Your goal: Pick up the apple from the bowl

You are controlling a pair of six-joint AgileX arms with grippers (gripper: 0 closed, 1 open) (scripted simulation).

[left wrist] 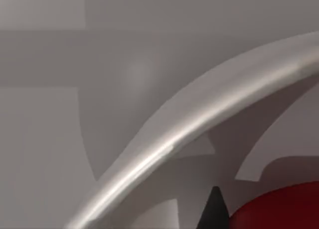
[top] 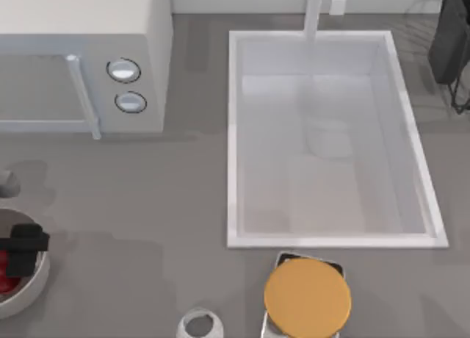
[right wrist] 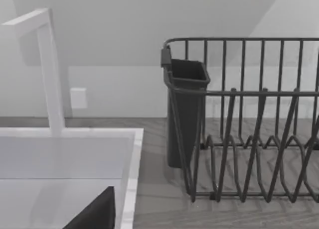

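- Grey counter carries a white sink at the middle, a microwave at the far left, and a dark dish rack with a cutlery cup near the faucet.
- At the left edge I see the bowl, off-white with a thick rim.
- Inside it lies the apple, red and glossy, partly covered.
- My left tool hangs over the bowl, just above the apple; one dark fingertip stands beside the fruit. How far it is open I cannot tell.
- An orange disc and a small white-rimmed cup sit at the near edge.
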